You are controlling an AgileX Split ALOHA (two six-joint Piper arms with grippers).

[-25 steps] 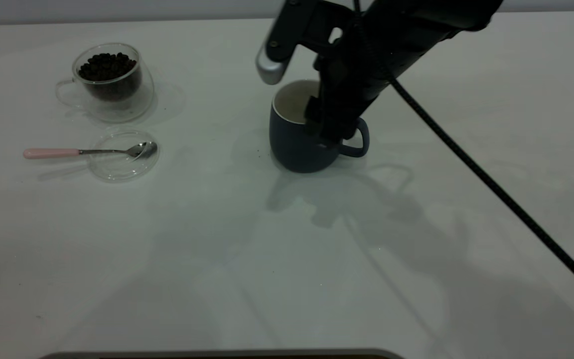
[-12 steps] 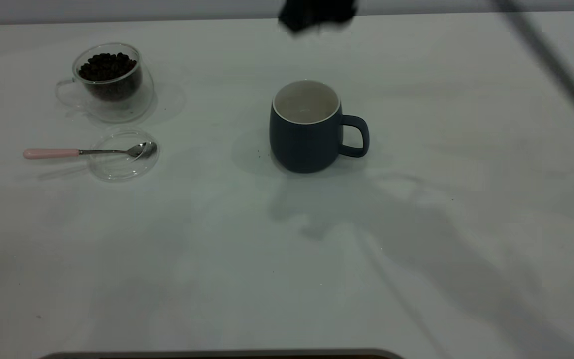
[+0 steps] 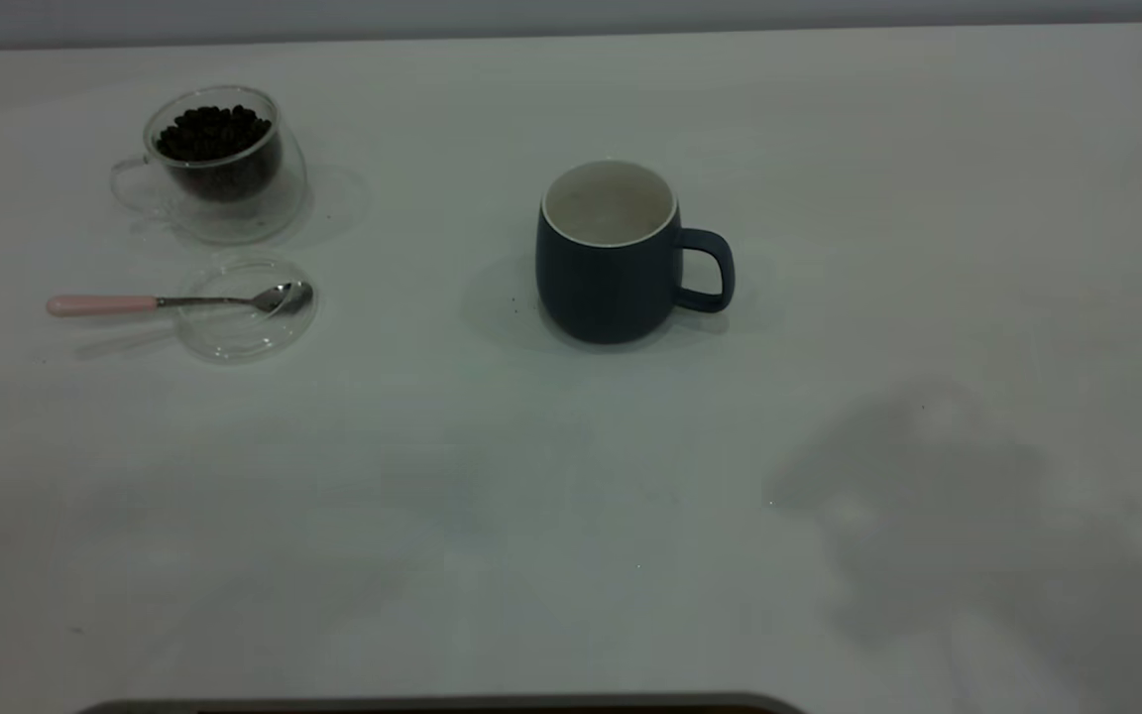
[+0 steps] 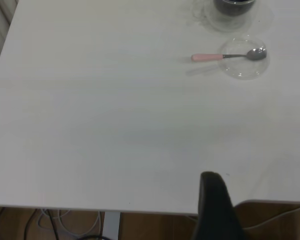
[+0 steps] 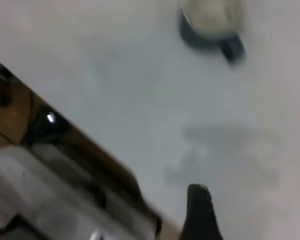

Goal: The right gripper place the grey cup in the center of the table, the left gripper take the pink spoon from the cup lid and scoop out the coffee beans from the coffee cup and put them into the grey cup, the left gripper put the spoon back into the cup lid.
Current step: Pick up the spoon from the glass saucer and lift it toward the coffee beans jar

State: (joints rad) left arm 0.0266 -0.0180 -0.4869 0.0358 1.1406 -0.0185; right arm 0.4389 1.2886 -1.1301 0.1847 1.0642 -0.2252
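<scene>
- grey cup (image 3: pixel 609 260) upright near centre of table (image 3: pixel 571 516), handle pointing toward the exterior view's right, white interior looks empty. Nothing touching it.
- coffee cup (image 3: pixel 219 169) at far left of the table, upright, coffee beans (image 3: pixel 212 133) heaped inside up to near the rim.
- cup lid (image 3: pixel 246 307) flat on the table just in front of the coffee cup, apart from it.
- pink spoon (image 3: pixel 174 300) lies across the lid: metal bowl resting on the lid's right side, pink handle sticking out past the lid's left edge over the table.
- left gripper (image 4: pixel 217 210): out of the exterior view. Its wrist view shows only 1 black finger tip at the table's near edge, well apart from spoon and lid. Open or closed: cannot tell.
- right gripper (image 5: pixel 200 212): also out of the exterior view, high and off toward the table edge, well apart from the grey cup. Only 1 dark finger visible, blurred. Open or closed: cannot tell.
</scene>
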